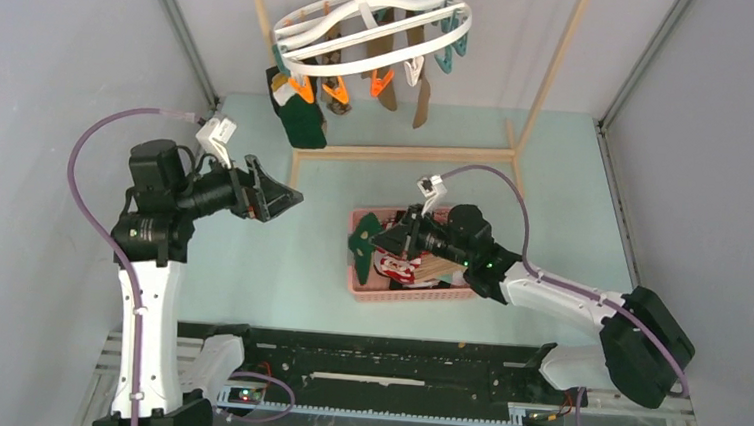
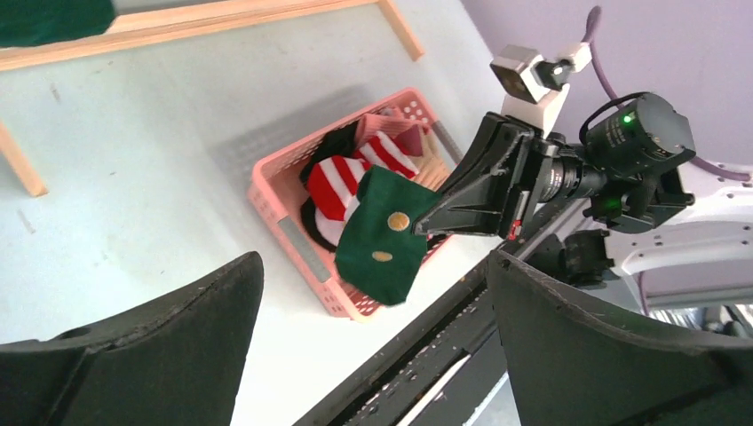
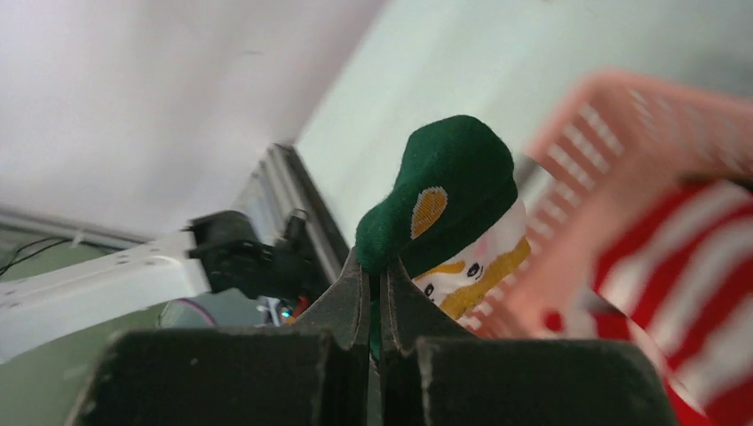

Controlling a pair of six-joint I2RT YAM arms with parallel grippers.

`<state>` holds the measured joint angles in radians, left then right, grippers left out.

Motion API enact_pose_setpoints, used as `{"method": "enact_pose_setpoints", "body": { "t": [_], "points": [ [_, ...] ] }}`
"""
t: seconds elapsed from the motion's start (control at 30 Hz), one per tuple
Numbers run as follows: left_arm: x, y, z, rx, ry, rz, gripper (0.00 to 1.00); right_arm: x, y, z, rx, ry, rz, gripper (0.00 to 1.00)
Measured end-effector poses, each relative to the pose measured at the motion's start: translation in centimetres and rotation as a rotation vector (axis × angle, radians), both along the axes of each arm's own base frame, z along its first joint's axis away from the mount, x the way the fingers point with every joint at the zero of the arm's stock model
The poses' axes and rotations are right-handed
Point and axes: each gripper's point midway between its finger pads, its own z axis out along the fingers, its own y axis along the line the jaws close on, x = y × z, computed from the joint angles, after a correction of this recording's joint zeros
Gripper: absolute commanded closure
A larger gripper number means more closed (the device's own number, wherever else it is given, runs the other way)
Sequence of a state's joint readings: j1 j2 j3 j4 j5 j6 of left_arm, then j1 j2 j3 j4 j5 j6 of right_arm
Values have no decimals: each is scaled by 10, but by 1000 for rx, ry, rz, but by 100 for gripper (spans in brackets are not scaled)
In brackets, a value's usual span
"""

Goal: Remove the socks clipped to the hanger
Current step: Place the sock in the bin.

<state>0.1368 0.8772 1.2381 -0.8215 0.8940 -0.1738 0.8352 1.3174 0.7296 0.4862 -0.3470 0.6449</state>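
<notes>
We see a pale green tabletop (image 1: 249, 264). A pink basket (image 1: 412, 295) sits on it near the middle. Behind the basket, a wooden frame (image 1: 407, 154) rests its base rail on it.

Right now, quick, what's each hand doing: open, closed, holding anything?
Left hand: open, holding nothing.
Right hand: closed on the dark green sock, over the pink basket.

left arm (image 1: 152, 288): raised upright, wrist is turned toward centre
left gripper (image 1: 290, 199): jaws are spread wide
right arm (image 1: 558, 291): is stretched low, leftward
right gripper (image 1: 379, 241): jaws are clamped on green sock (image 3: 453, 169)
</notes>
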Motion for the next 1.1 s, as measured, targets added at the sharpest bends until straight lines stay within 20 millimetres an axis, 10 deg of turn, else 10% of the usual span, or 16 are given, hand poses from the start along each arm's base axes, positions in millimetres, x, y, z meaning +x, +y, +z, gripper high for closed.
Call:
{"method": "enact_pose_setpoints", "body": {
  "t": [0.3, 0.47, 0.57, 0.73, 1.1],
  "points": [
    [5, 10, -14, 43, 44, 63, 0, 28, -34, -96, -208, 221, -162, 100],
    [4, 13, -15, 55, 45, 81, 0, 43, -27, -112, -285, 240, -188, 96],
    [4, 16, -15, 59, 42, 98, 0, 57, -14, -115, -336, 223, -214, 76],
    [11, 32, -16, 52, 54, 166, 0, 52, -13, -115, -410, 184, -249, 59],
    [29, 54, -30, 35, 123, 228, 0, 50, -16, -15, -224, 62, -243, 81]
  ]
}}
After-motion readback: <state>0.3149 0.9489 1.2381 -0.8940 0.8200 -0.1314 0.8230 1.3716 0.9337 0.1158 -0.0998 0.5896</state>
